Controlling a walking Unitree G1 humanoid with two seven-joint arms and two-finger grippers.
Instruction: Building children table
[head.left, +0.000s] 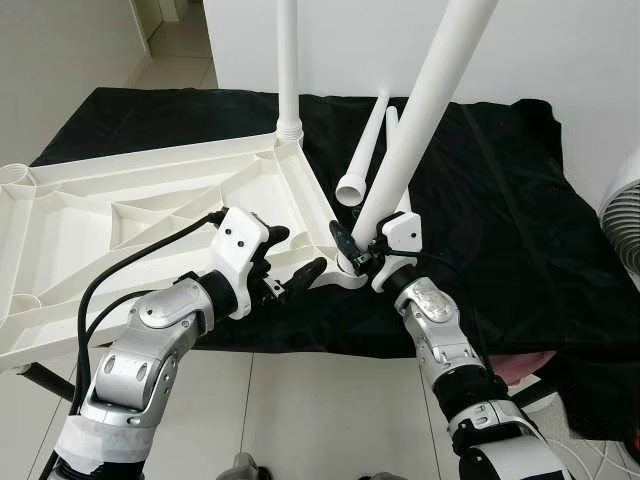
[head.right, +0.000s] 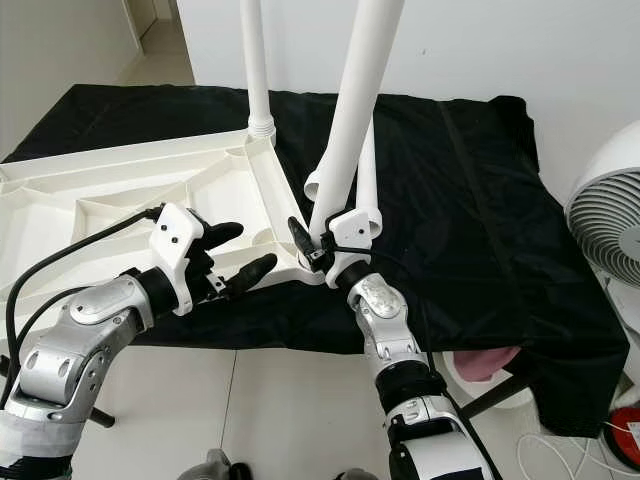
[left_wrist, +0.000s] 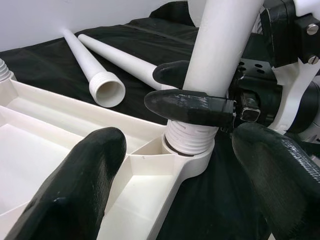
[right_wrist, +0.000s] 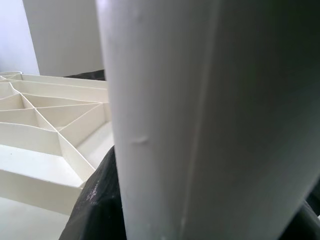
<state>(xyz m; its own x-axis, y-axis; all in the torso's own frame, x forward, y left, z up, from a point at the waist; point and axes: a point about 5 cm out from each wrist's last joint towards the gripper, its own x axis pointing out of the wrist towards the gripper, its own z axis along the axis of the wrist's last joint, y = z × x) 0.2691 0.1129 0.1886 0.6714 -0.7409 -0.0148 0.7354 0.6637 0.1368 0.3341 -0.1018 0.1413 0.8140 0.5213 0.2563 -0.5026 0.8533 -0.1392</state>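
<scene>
A: At the near corner of the upturned white tabletop (head.left: 150, 200), which lies on a black cloth (head.left: 500, 200), where is the leg?

B: The tilted table leg (head.left: 425, 105) stands with its threaded foot in the corner socket (left_wrist: 192, 162). The right gripper (head.left: 358, 255) is clamped round it just above the threads, one black finger (left_wrist: 192, 107) crossing its front.

A: And the other arm?

B: The left gripper (head.left: 290, 265) sits just beside that corner, over the tabletop's edge, its fingers spread wide and holding nothing.

A: What are the parts like?

B: The tabletop is smooth white plastic, its underside a web of ribs forming triangular pockets. The legs are long, tapering tubes with ridged screw ends. A second leg (head.left: 288, 65) stands upright in the far corner socket. Two spare legs (head.left: 372, 145) lie side by side on the cloth just beyond the gripped one, hollow ends towards the robot.

A: Do the views differ?

B: The left wrist view shows the threads sitting partly above the socket rim, too small to judge from the head. The right wrist view shows the leg's surface close up, with the ribbing behind. The right eye view takes in a white fan (head.right: 605, 225) at the right.
</scene>
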